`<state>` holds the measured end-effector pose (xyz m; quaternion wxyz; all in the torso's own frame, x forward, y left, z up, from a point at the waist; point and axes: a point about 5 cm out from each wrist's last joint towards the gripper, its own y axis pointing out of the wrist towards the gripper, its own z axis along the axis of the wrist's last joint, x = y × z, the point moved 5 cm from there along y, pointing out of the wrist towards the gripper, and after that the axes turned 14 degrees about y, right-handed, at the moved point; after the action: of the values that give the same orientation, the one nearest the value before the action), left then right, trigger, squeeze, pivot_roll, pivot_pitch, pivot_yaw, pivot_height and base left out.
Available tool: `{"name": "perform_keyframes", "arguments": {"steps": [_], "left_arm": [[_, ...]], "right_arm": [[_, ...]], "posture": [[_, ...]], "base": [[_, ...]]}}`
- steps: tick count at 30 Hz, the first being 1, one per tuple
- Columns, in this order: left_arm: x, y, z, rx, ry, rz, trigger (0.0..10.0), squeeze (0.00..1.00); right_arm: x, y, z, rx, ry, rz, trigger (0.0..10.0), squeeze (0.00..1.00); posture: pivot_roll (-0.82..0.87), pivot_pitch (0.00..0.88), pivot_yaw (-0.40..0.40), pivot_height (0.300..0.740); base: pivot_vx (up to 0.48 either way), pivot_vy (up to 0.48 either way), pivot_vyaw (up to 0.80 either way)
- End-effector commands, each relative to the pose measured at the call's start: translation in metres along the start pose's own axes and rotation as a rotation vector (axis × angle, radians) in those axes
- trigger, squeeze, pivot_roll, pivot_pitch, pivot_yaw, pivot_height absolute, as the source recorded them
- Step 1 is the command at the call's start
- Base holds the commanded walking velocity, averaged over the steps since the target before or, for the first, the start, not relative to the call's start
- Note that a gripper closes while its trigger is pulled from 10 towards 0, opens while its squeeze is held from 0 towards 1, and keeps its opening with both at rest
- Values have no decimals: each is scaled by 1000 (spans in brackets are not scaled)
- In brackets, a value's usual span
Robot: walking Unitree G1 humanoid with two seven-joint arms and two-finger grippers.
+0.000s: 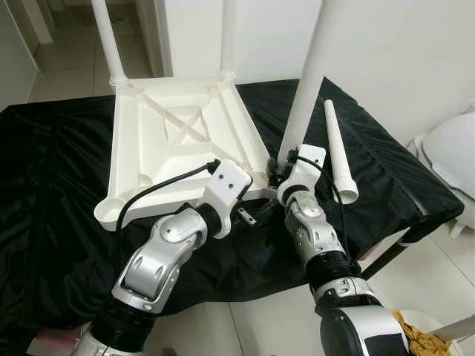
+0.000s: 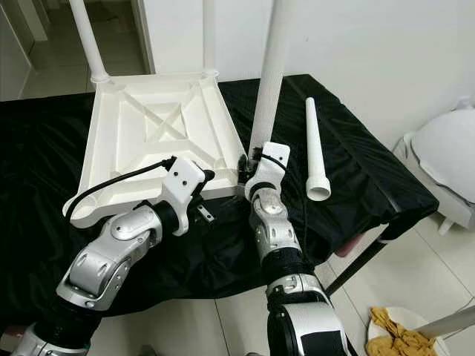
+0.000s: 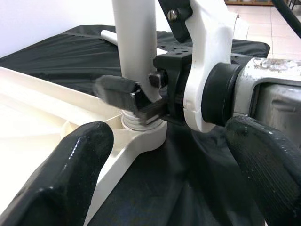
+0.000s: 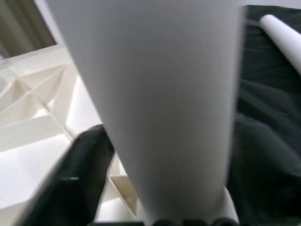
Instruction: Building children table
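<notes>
I've got the tabletop point(image 1: 178, 141) upside down on the black cloth point(image 1: 59, 185), centre-left of frame. Two legs are already standing in the far corners, upper left point(image 1: 107, 41) and top centre point(image 1: 228, 37). My right gripper point(image 1: 278, 172) is clamped round the third leg point(image 1: 308, 81), upright at the near right corner, its foot sitting in the socket point(image 3: 141, 134); whether it's fully seated I can't tell. My left gripper point(image 1: 252, 215) hovers just beside that corner, fingers point(image 3: 70, 174) apart, holding nothing. By my reckoning we're past halfway: this leg to finish, then the fourth. That last leg point(image 1: 338, 152) lies loose on the cloth, right of centre, well within reach. The near left corner socket point(image 1: 111, 210) looks vacant. A white chair point(image 1: 453, 159) sits at the right edge, and a white bin with a yellow cloth in it on the floor, lower right. Nothing blocks the work.
</notes>
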<state>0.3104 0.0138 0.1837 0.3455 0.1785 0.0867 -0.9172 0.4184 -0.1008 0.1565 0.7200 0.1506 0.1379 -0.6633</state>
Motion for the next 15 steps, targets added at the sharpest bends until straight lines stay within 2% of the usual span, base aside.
{"name": "perform_keyframes", "arguments": {"steps": [1, 3, 6, 9, 10, 12, 14, 15], "left_arm": [[3, 1, 1, 5, 9, -18, 10000, 0], [3, 1, 1, 5, 9, -17, 10000, 0], [3, 1, 1, 7, 4, -12, 10000, 0], [3, 1, 1, 6, 3, -10, 10000, 0], [3, 1, 1, 7, 4, -9, 10000, 0], [3, 1, 1, 7, 4, -9, 10000, 0], [2, 0, 2, 8, 2, -7, 10000, 0], [2, 0, 2, 8, 2, -7, 10000, 0]], "right_arm": [[-4, -1, 2, -21, 22, 69, 10000, 1000], [-2, 0, 4, -24, 17, 86, 10000, 1000], [9, 1, 12, -31, -33, 118, 10000, 1000], [11, 2, 13, -42, -36, 132, 10000, 1000], [13, 2, 14, -54, -46, 167, 10000, 0], [13, 2, 14, -54, -46, 167, 10000, 0], [16, 0, 16, -89, -89, 257, 10000, 0], [16, 0, 16, -89, -89, 257, 10000, 0]], "posture": [[-43, 0, -19, 740], [-42, 0, -21, 740], [-40, 0, -23, 740], [-40, 0, -23, 740], [-39, 0, -25, 740], [-39, 0, -25, 740], [-37, 1, -25, 740], [-37, 1, -25, 740]], "base": [[0, 0, 0], [0, 0, 0], [0, 0, 0], [0, 0, 0], [0, 0, 0], [0, 0, 0], [0, 0, 0], [0, 0, 0]]}}
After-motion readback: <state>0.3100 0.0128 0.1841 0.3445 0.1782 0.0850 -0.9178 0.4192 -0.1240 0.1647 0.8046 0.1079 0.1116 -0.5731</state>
